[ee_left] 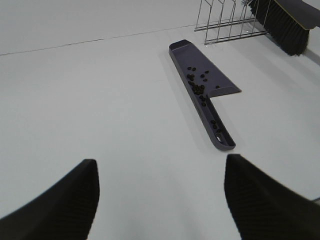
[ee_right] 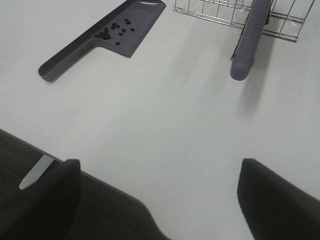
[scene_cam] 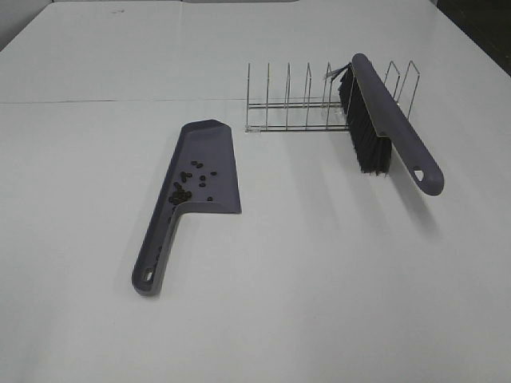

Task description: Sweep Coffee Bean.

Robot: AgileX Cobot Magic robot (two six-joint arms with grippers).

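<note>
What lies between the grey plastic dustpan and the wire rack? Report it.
Only bare white table; the exterior high view shows grey plastic dustpan and wire rack apart.

Table (scene_cam: 319,303): plain white, unpatterned.
Dustpan (scene_cam: 215,171): uniform grey-purple.
Beans (scene_cam: 182,191): dark brown-black.
Brush (scene_cam: 395,120): grey-purple back and handle, black bristles.
Rack (scene_cam: 295,100): silvery wire.
Fingers (ee_left: 60,205): black, fine ribbed texture on inner faces.
Table edge strip near right arm: dark grey.
</note>
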